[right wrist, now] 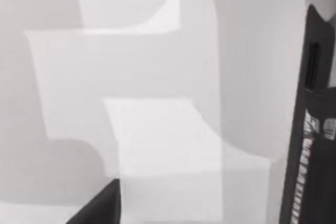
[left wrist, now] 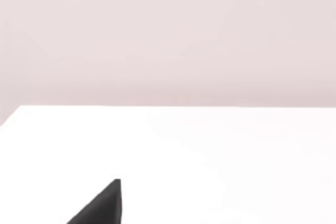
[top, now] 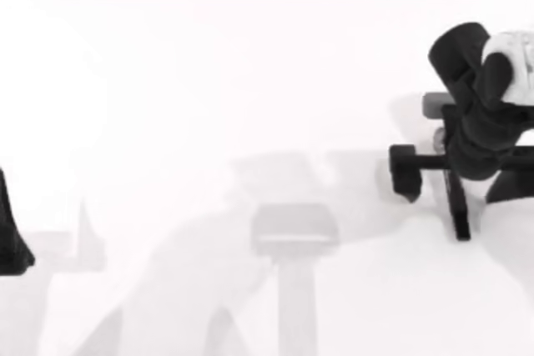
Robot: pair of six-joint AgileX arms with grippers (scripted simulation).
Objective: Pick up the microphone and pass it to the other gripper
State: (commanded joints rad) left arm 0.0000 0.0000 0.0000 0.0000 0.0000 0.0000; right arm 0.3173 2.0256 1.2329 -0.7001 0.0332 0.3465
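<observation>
Right arm (top: 488, 81) is over the right side of the table (top: 209, 81), black with a white segment, bent down toward the surface. Right gripper (top: 455, 164) sits low at the table's right, a cluster of black bars crossing each other, with a pale grey block (top: 434, 106) at its far end. A small rounded grey bit, seemingly the microphone (top: 439, 140) head, shows just beside the black bars, between the grey block and the cross bar. The mic handle cannot be told apart from the black gripper parts. Cannot tell whether the right claw is apart, together or clamped on the mic.

Right wrist view: one dark fingertip (right wrist: 102, 208) at the edge, a long black part (right wrist: 310, 129) with a pale patterned strip along the other edge, grey shadows on the table between.

Left arm is parked at the table's left edge, only a black piece of the left gripper (top: 12, 239) in the top view. Left wrist view shows a single black fingertip (left wrist: 105, 205) over bare white table; cannot tell its claw state either.
</observation>
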